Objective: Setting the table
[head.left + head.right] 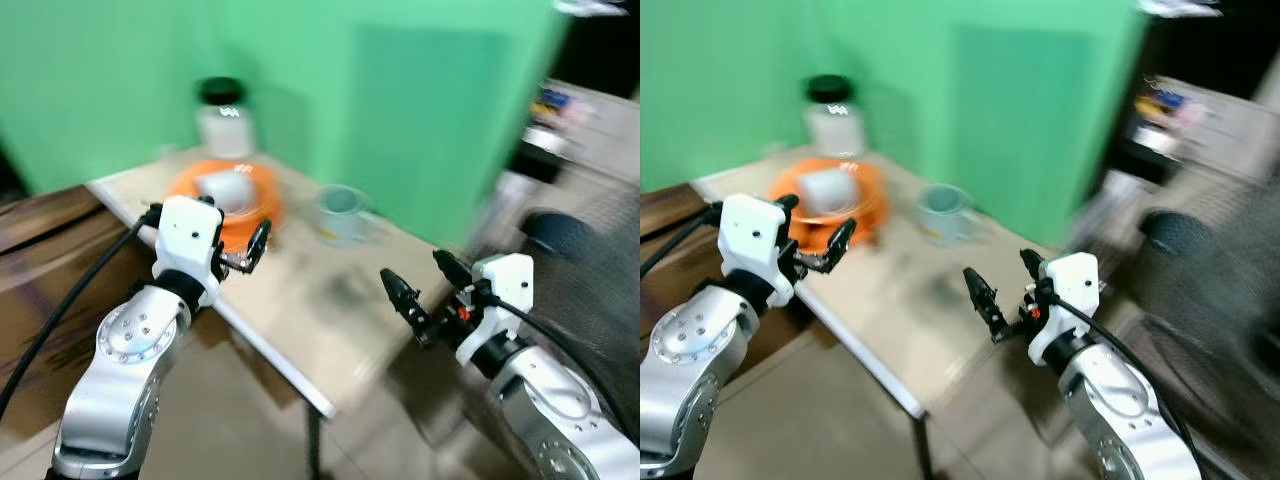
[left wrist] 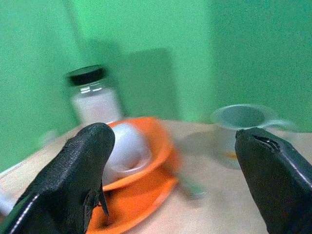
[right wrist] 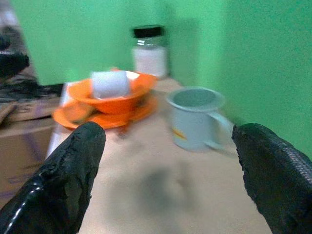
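Left eye view has my left fingers (image 1: 255, 250) spread wide beside the orange bowl (image 1: 232, 200) on the counter (image 1: 300, 300), my right fingers (image 1: 425, 290) wide near its edge.

Surfaces for you: table (image 1: 300, 330) top reads matt, pale beige, smooth laminate-like. Orange bowl (image 3: 117, 100) and orange plate (image 3: 105, 117) under it look like glossy plastic. Jar (image 2: 95, 100) is clear glass with a black lid (lid looks plastic, slight sheen). Mug (image 3: 195, 117) is pale, semi-gloss; enamel or plastic, can't tell through the blur. Gripper fingers (image 2: 73, 180) are black, grainy rubber-like texture. Arm shells (image 1: 130, 350) are brushed silver metal, white plastic housings.
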Robot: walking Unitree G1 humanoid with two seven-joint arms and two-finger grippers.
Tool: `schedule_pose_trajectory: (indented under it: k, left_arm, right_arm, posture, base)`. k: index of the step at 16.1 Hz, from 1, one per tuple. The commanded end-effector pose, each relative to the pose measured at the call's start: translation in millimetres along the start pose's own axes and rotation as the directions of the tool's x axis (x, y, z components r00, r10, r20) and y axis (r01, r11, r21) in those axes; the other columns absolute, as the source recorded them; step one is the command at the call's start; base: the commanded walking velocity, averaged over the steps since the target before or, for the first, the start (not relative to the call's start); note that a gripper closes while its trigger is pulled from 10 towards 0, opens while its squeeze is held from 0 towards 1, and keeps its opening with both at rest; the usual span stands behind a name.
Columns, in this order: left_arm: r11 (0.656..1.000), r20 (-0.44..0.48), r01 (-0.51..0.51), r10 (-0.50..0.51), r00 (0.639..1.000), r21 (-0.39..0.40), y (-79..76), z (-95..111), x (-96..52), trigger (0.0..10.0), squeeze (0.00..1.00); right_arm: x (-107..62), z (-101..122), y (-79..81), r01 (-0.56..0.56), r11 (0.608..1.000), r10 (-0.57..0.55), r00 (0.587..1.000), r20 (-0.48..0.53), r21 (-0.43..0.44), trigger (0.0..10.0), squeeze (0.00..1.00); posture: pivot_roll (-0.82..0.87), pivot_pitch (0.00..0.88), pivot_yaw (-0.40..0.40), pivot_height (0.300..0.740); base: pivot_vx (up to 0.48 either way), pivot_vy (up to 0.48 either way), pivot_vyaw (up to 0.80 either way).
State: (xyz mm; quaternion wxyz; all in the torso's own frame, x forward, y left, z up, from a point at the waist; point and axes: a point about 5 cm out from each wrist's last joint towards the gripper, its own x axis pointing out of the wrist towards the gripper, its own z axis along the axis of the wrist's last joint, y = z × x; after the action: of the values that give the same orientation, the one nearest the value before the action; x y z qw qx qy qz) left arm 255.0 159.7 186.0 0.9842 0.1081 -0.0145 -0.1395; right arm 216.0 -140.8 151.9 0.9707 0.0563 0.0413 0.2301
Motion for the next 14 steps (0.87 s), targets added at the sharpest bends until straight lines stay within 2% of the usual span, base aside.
schedule_pose_trajectory:
  k: [1,5,6,7,8,9,11,13,14]
  left_arm:
    - [1.000,-0.002,0.001,-0.001,1.000,0.007,2.5,1,-1.1,10.0,0.99]
    - [1.000,-0.003,0.016,-0.016,1.000,0.010,-0.4,0,-2.3,10.0,0.96]
    - [0.999,-0.015,0.050,-0.049,0.999,0.008,-3.3,-1,-3.0,10.0,0.85]
    - [0.997,-0.019,0.072,-0.072,0.997,0.007,-4.8,-2,-3.4,10.0,0.80]
    - [0.994,-0.028,0.113,-0.113,0.993,0.004,-7.0,-3,-4.5,10.0,0.80]
    - [0.991,-0.036,0.132,-0.132,0.991,0.001,-8.2,-4,-4.6,10.0,0.78]
    - [0.957,-0.072,0.291,-0.289,0.954,0.014,-18.2,-12,-9.5,10.0,0.78]
    - [0.935,-0.105,0.353,-0.353,0.930,-0.020,-19.2,-18,-12.6,10.0,0.78]
    - [0.910,-0.145,0.413,-0.414,0.898,-0.041,-18.1,-25,-18.5,10.0,0.78]
  right_arm:
    - [0.4,2,1.0,-0.013,1.000,0.013,1.000,0.009,0.024,10.0,0.00]
    - [-0.4,1,-1.4,-0.027,0.999,0.027,1.000,-0.001,0.024,10.0,0.00]
    - [0.9,1,-3.8,-0.031,0.999,0.031,0.999,-0.011,0.014,10.0,0.00]
    - [2.2,0,-5.2,-0.034,0.999,0.034,0.999,-0.015,0.020,10.0,0.00]
    - [5.5,-1,-8.3,-0.036,0.999,0.037,0.999,-0.026,0.031,10.0,0.73]
    - [7.3,-2,-10.3,-0.035,0.999,0.036,0.999,-0.032,0.034,10.0,1.00]
    - [22.5,-9,-15.6,-0.113,0.994,0.113,0.992,-0.062,-0.003,10.0,1.00]
    - [36.7,-14,-21.7,-0.112,0.994,0.111,0.991,-0.076,-0.011,10.0,1.00]
    - [51.2,-19,-23.4,-0.123,0.992,0.122,0.989,-0.085,-0.010,10.0,1.00]
  posture:
    - [0.11,0.000,-0.024,0.740]
    - [0.11,0.000,-0.029,0.740]
    - [0.11,0.000,-0.031,0.740]
    - [0.11,0.000,-0.031,0.740]
    - [0.11,0.000,-0.030,0.740]
    - [0.11,0.000,-0.031,0.740]
    - [0.10,0.000,-0.025,0.740]
    - [0.10,0.000,-0.026,0.740]
    - [0.11,0.000,-0.027,0.740]
  base:
    - [0.296,0.000,0.00]
    - [0.216,0.000,0.00]
    - [0.000,0.000,0.00]
    - [0.000,0.000,0.00]
    - [0.000,0.000,0.00]
    - [0.000,0.000,0.00]
    - [0.000,0.000,0.00]
    - [0.000,0.000,0.00]
    - [0.000,0.000,0.00]
